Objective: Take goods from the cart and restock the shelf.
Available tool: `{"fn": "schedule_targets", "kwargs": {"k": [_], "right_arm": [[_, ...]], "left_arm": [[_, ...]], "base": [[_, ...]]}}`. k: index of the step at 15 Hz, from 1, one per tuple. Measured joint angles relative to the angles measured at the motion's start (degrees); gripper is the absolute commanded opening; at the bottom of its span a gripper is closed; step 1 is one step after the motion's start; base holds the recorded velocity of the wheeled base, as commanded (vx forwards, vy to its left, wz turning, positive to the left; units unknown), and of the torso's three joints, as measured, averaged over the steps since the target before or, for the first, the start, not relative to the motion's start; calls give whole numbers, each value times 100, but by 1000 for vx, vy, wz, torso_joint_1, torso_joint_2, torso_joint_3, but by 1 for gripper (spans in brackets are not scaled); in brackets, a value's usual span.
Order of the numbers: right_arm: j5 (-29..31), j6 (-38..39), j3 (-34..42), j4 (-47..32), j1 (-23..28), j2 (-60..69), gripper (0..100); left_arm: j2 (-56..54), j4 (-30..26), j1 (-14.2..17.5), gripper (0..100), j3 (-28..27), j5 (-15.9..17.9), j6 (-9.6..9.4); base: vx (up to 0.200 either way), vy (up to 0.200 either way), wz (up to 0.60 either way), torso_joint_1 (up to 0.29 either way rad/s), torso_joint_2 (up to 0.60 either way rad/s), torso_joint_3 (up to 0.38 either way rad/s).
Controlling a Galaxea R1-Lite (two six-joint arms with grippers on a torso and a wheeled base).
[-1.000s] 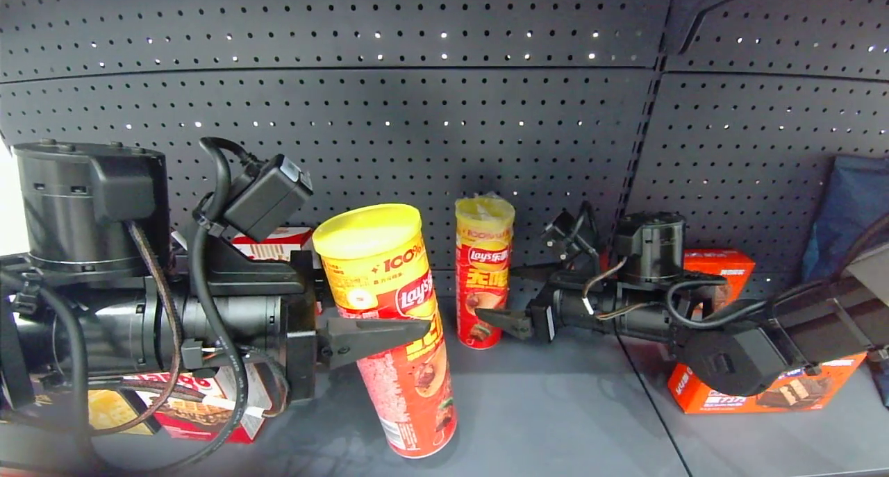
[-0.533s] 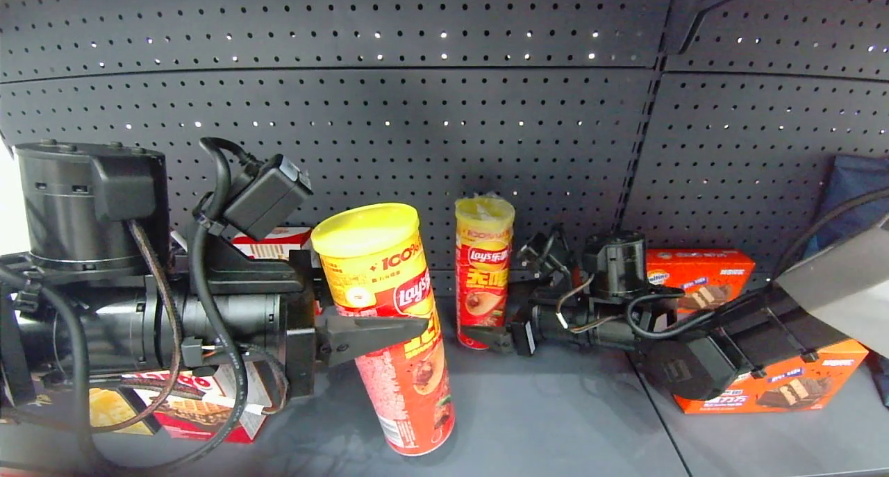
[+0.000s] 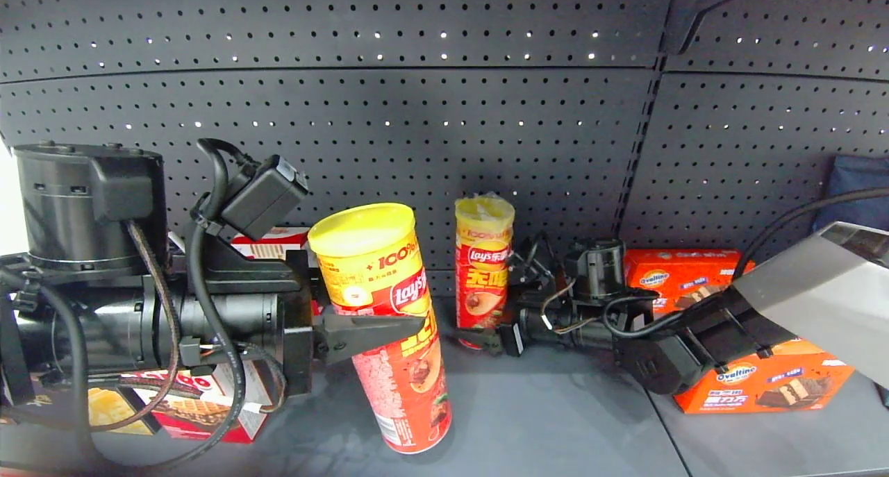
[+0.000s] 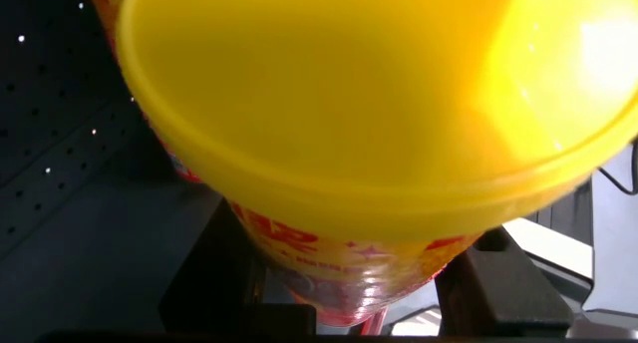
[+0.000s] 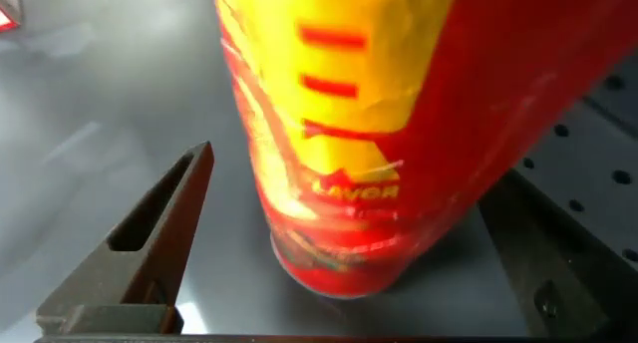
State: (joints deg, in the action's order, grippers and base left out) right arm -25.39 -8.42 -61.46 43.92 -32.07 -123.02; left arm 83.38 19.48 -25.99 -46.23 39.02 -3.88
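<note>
**Two chip cans on the shelf, one in each pincer's reach**

Nearest the shelf's point(image 3: 542, 421) front edge, a little left of its middle, the first of two chip cans point(image 3: 378, 269) leans with its yellow lid tipped toward the left. The left pincer point(image 3: 406, 324) is clamped on this near can around mid-height, one dark finger point(image 3: 368, 328) lying across its front. The left wrist view looks down on the yellow lid, with a finger on either side of the body below it. Whether the can's base sits on the shelf floor or hangs just above it cannot be told.

At the front left corner lies a red-and-white box point(image 3: 208, 414), partly under the left arm. Toward the front right lies an orange box point(image 3: 771, 383), the first of two.

Farther back, near the middle of the back edge, the second chip can point(image 3: 483, 255) stands upright just before the pegboard wall point(image 3: 417, 116). The right pincer point(image 3: 478, 338) is low at its base. In the right wrist view its fingers point(image 5: 150, 243) are spread on either side of the can's foot, with a clear gap on one side.

Along the back edge sit a second red-and-white box point(image 3: 274, 242) on the left and the second orange box point(image 3: 687, 269) on the right. With the dark box at the front left, that makes five boxes in all.
</note>
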Motion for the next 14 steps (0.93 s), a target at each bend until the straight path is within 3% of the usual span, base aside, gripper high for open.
{"fn": "schedule_targets", "kwargs": {"k": [1, 2, 14], "right_arm": [[2, 0, -41, 4, -1, -66, 100], [-2, 0, -63, 77, -4, -124, 0], [88, 30, 289, 393, -67, 223, 0]], "left_arm": [[-1, 0, 6, 0, 1, 0, 0], [-6, 2, 11, 0, 1, 1, 0], [-12, 22, 9, 0, 45, 1, 0]], "base": [[0, 0, 0, 0, 0, 0], [0, 0, 0, 0, 0, 0], [0, 0, 0, 0, 0, 0]]}}
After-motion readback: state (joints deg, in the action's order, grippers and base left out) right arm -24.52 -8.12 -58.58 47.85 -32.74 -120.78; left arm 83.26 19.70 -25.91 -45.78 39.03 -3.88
